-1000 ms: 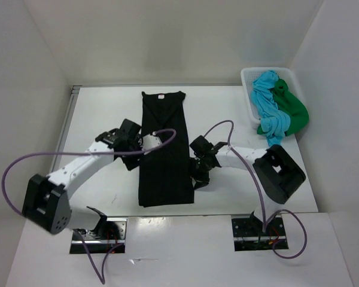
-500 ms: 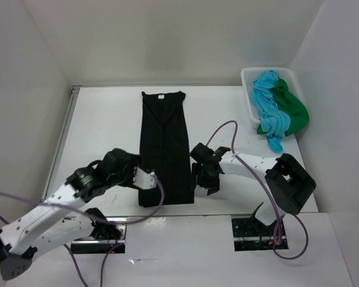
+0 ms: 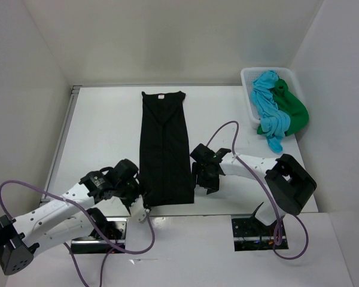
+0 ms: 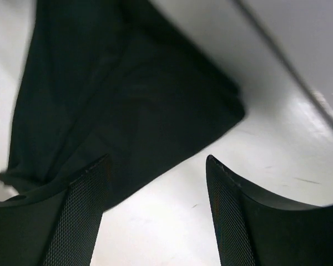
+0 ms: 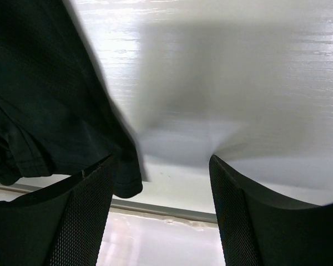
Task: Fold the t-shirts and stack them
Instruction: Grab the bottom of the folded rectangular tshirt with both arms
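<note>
Top external view: I see the black t-shirt lying flat on the table as a long narrow strip, collar at the far end, hem toward the arm bases. The left fingers sit at its near left corner, low over the cloth edge. The right fingers are just beside its near right edge. The turquoise t-shirt and the green t-shirt are bunched in the white basket at the far right corner, both spilling over its near rim.

On the left wrist view the fingers stand spread; the shirt's corner lies ahead of them, dark cloth reaching down behind one finger, and I see nothing pinched. On the right wrist view the fingers are spread too, with bare table between them and the shirt's hem corner just beside one finger, not gripped.
</note>
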Tool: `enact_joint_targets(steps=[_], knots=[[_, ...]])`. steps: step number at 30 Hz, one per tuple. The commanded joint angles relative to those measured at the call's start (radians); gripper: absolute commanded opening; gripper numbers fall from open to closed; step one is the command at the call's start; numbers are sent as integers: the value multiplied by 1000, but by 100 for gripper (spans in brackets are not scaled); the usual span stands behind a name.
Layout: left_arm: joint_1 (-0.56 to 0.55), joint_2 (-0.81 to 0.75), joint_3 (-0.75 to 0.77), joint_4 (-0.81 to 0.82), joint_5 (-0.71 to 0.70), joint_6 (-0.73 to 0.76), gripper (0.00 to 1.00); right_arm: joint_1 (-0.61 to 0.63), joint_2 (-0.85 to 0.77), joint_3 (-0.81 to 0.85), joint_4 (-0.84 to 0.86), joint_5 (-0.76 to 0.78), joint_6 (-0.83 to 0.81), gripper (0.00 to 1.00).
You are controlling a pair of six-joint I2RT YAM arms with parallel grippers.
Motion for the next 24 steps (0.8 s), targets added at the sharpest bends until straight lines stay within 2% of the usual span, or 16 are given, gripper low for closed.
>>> enact_joint_targets(steps=[1, 3, 7, 12, 16, 20, 24], knots=[[-4, -40, -74, -68, 119, 228, 75, 1, -24, -11, 49, 1, 12, 72], [-15, -94, -128, -68, 119, 324, 72, 1, -13, -11, 59, -8, 3, 72], [-36, -118, -176, -58, 93, 391, 68, -8, 17, -11, 69, -19, 3, 72], [-74, 73, -141, -58, 93, 451, 68, -8, 37, -11, 67, -38, -16, 72], [-103, 239, -79, -58, 55, 451, 61, -8, 28, -11, 67, -38, -16, 72], [-116, 328, -52, -58, 6, 451, 57, -8, 28, -11, 67, -38, -7, 72], [-116, 399, -13, -49, -22, 390, 48, -8, 19, -11, 58, -38, -7, 72]])
